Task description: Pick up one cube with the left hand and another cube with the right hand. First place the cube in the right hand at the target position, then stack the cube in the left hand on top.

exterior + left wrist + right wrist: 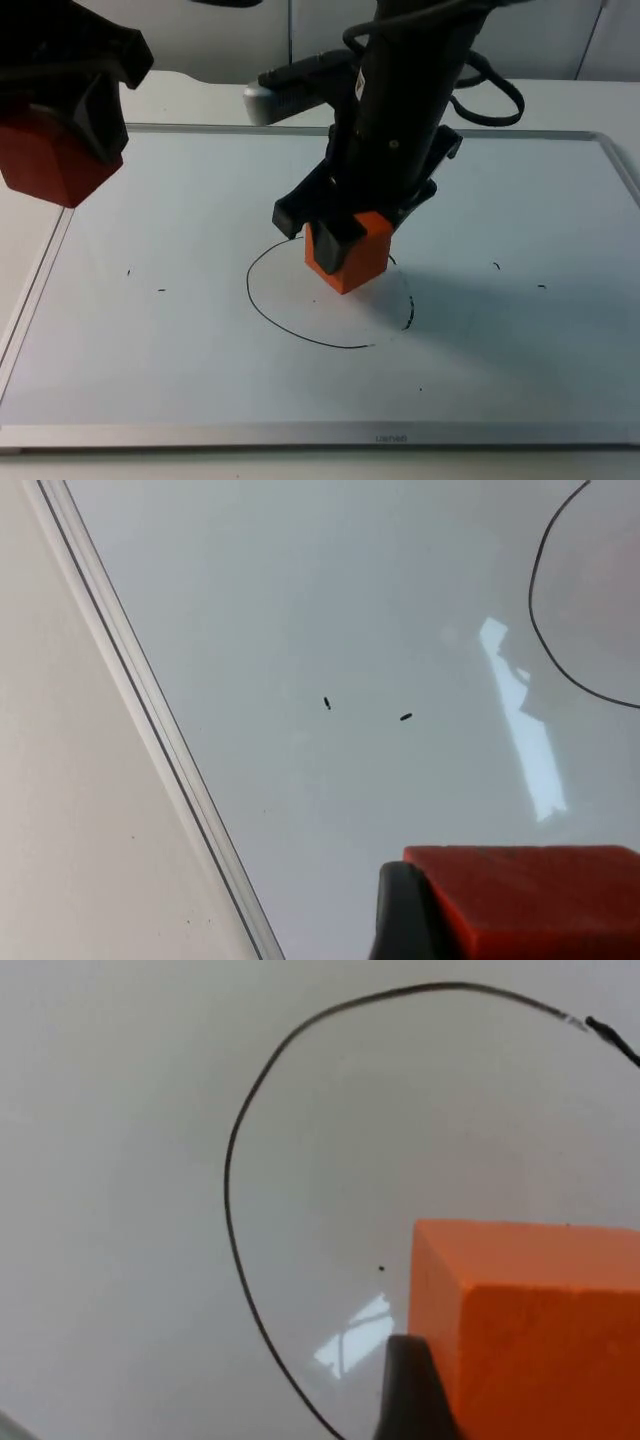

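Orange cube (350,255) pinched between the fingers of the right gripper (345,232); we log it low over the hand-drawn black circle (290,325) on the white board (520,340), inside the outline toward its far side. Whether the cube's underside touches the board we cannot tell. From the right wrist view we see the same cube (540,1330) against a black fingertip (410,1390), with the circle's line (240,1160) curving around beside it. Red cube (50,160) we find held high over the board's left edge, clamped in the left gripper (60,120), well apart from the circle. In the left wrist view the red cube (540,900) sits against a black finger (400,915), above the board's metal frame (160,730) and two small black marks (365,710).
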Available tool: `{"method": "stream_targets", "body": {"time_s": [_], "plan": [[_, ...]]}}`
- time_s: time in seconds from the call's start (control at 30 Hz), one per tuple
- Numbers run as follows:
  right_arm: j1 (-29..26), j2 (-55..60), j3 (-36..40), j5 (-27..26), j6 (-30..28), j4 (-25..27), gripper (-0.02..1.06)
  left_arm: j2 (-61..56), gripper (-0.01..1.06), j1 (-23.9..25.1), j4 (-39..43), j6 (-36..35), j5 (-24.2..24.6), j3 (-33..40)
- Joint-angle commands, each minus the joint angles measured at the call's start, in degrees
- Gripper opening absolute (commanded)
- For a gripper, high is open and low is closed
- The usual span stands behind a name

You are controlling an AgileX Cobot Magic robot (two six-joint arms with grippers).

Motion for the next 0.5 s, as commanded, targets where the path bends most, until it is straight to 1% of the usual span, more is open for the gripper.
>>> {"method": "stream_targets", "body": {"time_s": [0.0,0.17,0.27,0.47], "plan": [[0.3,0.1,-0.4,-1.4,0.3,0.1,0.00,-0.8,0.00,-0.3,-0.3,0.1,-0.6,-0.2],[0.3,0.6,-0.4,-1.7,0.3,-0.3,0.00,-0.8,0.00,-0.3,-0.5,0.1,-0.6,-0.2],[0.3,0.7,-0.4,-2.9,0.3,-0.3,0.00,-0.8,0.00,-0.3,-0.5,0.1,-0.8,-0.2],[0.3,1.9,-0.4,-2.9,0.3,-0.3,0.00,-0.8,0.00,-0.3,-0.6,0.1,-0.7,-0.2]]}}
